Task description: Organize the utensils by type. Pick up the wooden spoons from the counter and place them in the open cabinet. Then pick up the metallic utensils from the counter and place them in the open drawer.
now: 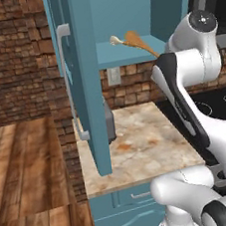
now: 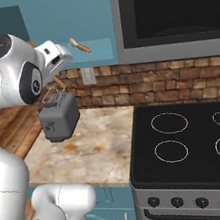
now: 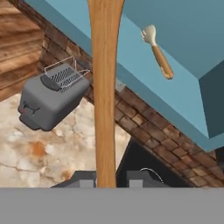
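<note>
While the gripper (image 3: 112,180) is raised level with the open cabinet (image 1: 128,56), its jaws are closed narrowly on the handle of the orange-brown wooden spoon (image 3: 104,87); the handle runs straight out from between the fingertips, its long axis pointing away from the hand toward the cabinet shelf, with the bowl end leading; the pale-bowled wooden spoon (image 3: 156,50) already lies on that shelf, just right of the held one in the hand view; below, the counter (image 1: 139,147) carries a grey toaster (image 2: 58,118); I judge the next move is to reach forward along the handle's axis and release
</note>
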You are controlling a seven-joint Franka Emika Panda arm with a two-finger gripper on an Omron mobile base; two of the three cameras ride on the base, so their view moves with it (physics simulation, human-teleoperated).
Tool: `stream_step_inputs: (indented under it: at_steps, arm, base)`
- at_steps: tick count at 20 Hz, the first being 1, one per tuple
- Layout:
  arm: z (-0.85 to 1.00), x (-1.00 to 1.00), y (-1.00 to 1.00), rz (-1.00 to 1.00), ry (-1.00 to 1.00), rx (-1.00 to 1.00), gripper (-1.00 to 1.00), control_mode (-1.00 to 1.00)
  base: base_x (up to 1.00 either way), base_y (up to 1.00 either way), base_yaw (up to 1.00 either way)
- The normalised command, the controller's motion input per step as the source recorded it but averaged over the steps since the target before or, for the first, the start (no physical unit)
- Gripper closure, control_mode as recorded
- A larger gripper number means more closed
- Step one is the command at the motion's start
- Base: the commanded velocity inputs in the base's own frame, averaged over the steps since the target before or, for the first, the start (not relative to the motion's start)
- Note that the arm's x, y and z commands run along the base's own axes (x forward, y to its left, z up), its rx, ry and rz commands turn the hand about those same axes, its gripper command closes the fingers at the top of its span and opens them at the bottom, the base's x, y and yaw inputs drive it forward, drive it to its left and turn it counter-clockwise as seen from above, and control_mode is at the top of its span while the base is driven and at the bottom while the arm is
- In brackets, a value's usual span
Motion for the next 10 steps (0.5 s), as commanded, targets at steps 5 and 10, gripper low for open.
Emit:
stream_step_inputs:
  at_steps: [5,10]
  arm:
    - [0.08,0.48,0.00,0.01,-0.04,-0.03,1.00,-1.00]
    - [0.00,0.51,0.00,0.01,-0.02,-0.08,1.00,-1.00]
  base:
    - [0.00,0.00,0.00]
    - [0.00,0.00,0.00]
